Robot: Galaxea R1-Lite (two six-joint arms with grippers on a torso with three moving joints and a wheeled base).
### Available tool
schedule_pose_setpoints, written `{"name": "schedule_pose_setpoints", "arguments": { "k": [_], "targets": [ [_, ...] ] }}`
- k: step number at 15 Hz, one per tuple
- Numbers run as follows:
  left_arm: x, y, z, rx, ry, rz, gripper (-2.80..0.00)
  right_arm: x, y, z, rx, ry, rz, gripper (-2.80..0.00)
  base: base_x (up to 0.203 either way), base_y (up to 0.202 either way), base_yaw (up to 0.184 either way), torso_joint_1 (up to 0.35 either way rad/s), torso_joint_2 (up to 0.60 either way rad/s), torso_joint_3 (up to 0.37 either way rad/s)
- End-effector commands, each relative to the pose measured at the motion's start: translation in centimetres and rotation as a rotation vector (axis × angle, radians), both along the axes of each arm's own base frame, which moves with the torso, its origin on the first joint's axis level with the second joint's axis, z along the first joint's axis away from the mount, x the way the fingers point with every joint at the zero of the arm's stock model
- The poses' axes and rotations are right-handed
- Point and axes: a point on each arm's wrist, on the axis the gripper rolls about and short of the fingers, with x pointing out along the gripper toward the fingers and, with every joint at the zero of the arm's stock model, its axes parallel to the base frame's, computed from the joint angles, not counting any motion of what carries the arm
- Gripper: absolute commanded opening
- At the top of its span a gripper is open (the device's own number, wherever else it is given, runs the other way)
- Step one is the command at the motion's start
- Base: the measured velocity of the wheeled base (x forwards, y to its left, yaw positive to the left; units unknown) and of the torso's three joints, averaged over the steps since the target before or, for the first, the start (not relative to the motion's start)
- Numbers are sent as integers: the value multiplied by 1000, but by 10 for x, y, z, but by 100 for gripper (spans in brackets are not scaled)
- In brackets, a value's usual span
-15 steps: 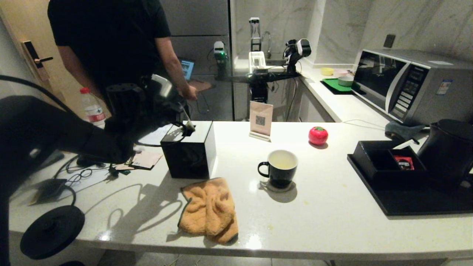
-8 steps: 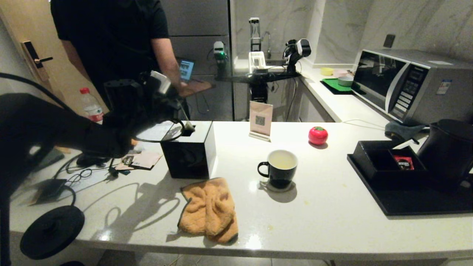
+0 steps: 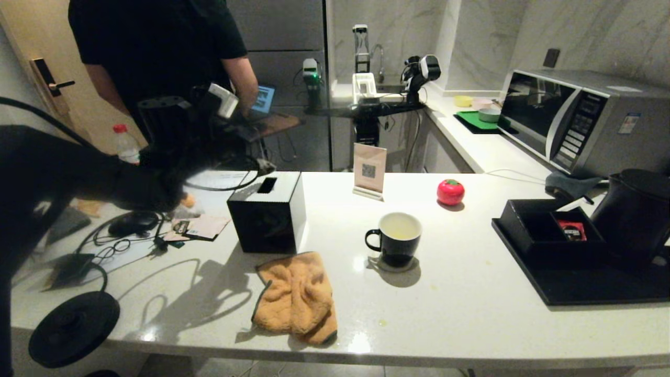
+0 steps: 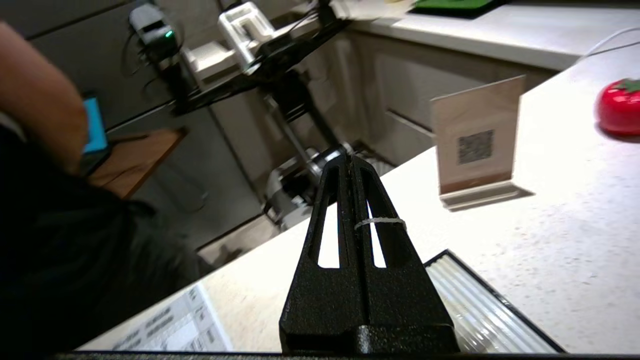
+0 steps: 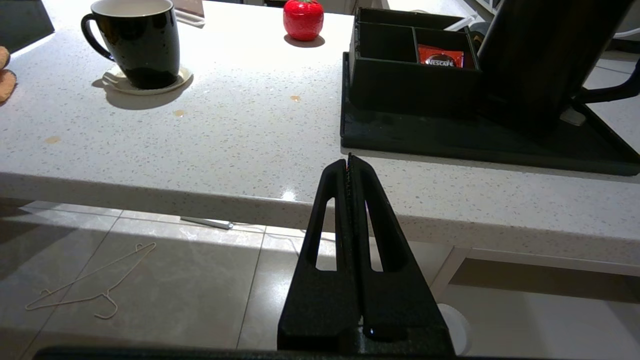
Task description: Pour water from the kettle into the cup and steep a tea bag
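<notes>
hovering above the black square tissue box near the surface's far-left edge, the left claw is closed with thin string looped around one finger; the black ceramic mug sits mid-surface, the matte black kettle at the right edge, and the right claw is closed, off the near edge.

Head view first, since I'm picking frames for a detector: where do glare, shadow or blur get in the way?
Head view: glare patches on the counter edge, a long shadow beside the orange cloth, and the left arm is a dark mass. Left wrist view: counter washed out, the person blurred. Right wrist view: bright patch behind the cup.
</notes>
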Motion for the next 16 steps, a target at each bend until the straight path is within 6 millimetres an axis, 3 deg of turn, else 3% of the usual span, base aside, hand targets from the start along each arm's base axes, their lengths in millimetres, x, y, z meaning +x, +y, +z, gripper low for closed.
{"name": "schedule_pose_setpoints", "arguments": {
  "k": [1, 8, 16],
  "targets": [
    [-1, 1, 4, 1, -17, -6, -280, 0, 0, 0, -1, 1, -1, -280, 0, 0, 0, 0, 0, 0],
    [0, 1, -4, 4, 3, -7, -280, 0, 0, 0, -1, 1, -1, -280, 0, 0, 0, 0, 0, 0],
    [-11, -1, -38, 25, 116, -14, -280, 0, 0, 0, -1, 1, 1, -280, 0, 0, 0, 0, 0, 0]
  ]
}}
